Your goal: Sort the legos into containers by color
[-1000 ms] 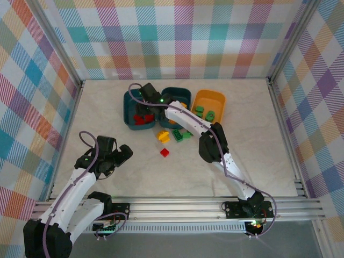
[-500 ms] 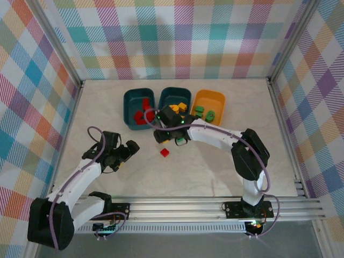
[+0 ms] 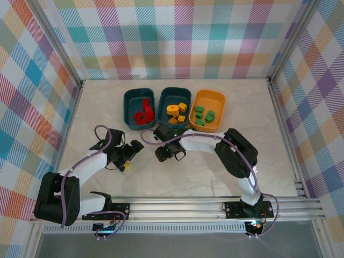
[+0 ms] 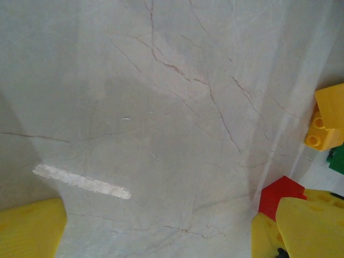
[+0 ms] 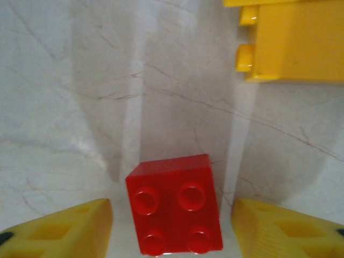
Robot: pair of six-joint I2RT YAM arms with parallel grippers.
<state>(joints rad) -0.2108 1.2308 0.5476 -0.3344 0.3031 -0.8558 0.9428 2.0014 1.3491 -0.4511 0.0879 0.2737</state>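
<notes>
A red lego lies studs-up on the table between the yellow fingers of my right gripper, with a small gap on each side. From above, the right gripper covers that brick. My left gripper stands open just to its left, nothing between its fingers. The left teal container holds red legos, the middle teal one yellow ones, the orange-yellow one green ones. Loose on the table are a yellow lego and a green one.
Another yellow lego lies on its side just beyond the red brick. A white streak marks the tabletop. Metal rails run along the near edge and checked walls enclose the other sides.
My right gripper came down from the left tub to the red brick and narrowed its jaws around it. The left arm stretched right, toward the middle.
</notes>
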